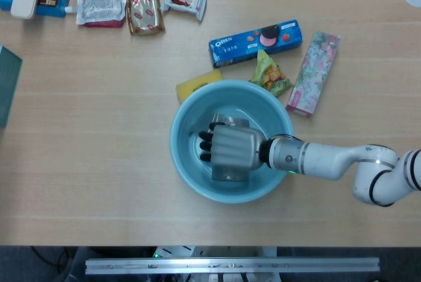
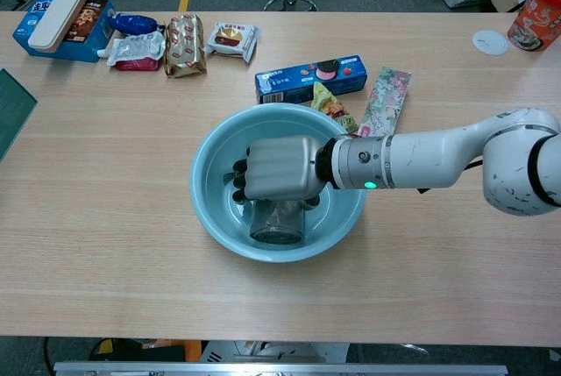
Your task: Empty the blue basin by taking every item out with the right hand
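The blue basin [image 2: 210, 209] sits near the middle of the table [image 1: 99, 164], and it is not yet empty; a clear, glass-like jar [image 2: 276, 221] lies on its side on the basin floor, the only item that either view shows inside, though the hand hides part of the bottom. The right hand [image 2: 276, 170] is down inside the basin, directly over the jar with its fingers curled downward around it; whether they actually grip the jar or only rest against it I cannot tell. The left hand appears in neither view. Just outside the far rim lie an Oreo box [image 1: 256, 42], a green snack packet [image 1: 270, 75], a floral pink box [image 1: 314, 71] and a yellow item [image 1: 196, 85] touching the rim. By my reading the task is close to its end: lifting this jar out is what remains.
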Robot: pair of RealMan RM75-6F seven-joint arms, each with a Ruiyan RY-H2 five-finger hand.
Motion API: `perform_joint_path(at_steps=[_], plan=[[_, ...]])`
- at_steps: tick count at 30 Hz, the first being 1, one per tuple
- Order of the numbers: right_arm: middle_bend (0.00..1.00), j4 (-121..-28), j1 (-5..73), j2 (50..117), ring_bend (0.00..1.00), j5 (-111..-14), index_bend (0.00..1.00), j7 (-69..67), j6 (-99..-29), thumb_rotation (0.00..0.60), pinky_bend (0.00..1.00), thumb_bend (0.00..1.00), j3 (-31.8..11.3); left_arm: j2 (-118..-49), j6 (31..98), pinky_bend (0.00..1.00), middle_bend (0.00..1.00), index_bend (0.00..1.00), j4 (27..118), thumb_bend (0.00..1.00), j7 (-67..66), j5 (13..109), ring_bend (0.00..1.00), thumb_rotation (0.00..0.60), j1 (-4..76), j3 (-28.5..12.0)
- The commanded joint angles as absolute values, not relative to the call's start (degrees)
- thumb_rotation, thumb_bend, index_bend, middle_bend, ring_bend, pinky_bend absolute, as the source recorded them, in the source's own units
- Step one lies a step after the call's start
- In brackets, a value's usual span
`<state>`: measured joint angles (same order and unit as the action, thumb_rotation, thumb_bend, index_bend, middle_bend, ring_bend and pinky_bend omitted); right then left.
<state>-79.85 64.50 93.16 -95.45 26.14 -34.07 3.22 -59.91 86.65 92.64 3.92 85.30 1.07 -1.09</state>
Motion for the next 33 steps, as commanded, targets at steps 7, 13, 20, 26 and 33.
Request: perform_joint_path(at_steps=[7, 13, 20, 26, 33], plan=[[0.50, -76.2, 62.3, 96.3, 0.42, -96.4, 0.56, 27.4, -38.3, 0.600, 0.58, 0.11, 3.1, -60.1, 86.6, 0.31, 0.38, 0.40, 92.2, 0.36, 4.3, 85.2, 0.32, 0.600, 1.0, -1.1], [0.57, -74.8, 62.0, 97.3, 0.54, -96.9, 0.67, 26.5, -39.8, 0.600, 0.68, 0.23, 2.9, -60.2, 86.5, 0.31, 0.38, 0.40, 92.0, 0.36, 4.5, 85.1, 0.32, 0.600, 1.0, -1.2], [0.64, -73.7, 62.0, 97.6, 0.65, -98.0, 0.78, 24.5, -41.0, 0.600, 0.76, 0.43, 3.2, -60.3, 86.2, 0.31, 0.38, 0.40, 91.9, 0.36, 4.5, 85.0, 0.32, 0.600, 1.1, -1.2], [0.70, -73.2, 61.4, 97.5, 0.73, -98.8, 0.85, 22.5, -43.2, 0.600, 0.84, 0.51, 3.1, -60.2, 86.1, 0.31, 0.38, 0.40, 91.9, 0.36, 4.4, 84.9, 0.32, 0.600, 1.1, -1.2], [0.72, -73.1, 61.3, 96.6, 0.75, -98.9, 0.87, 21.7, -44.0, 0.600, 0.86, 0.54, 2.6, -60.3, 86.0, 0.31, 0.38, 0.40, 92.0, 0.36, 4.2, 85.1, 0.32, 0.600, 1.3, -1.2]])
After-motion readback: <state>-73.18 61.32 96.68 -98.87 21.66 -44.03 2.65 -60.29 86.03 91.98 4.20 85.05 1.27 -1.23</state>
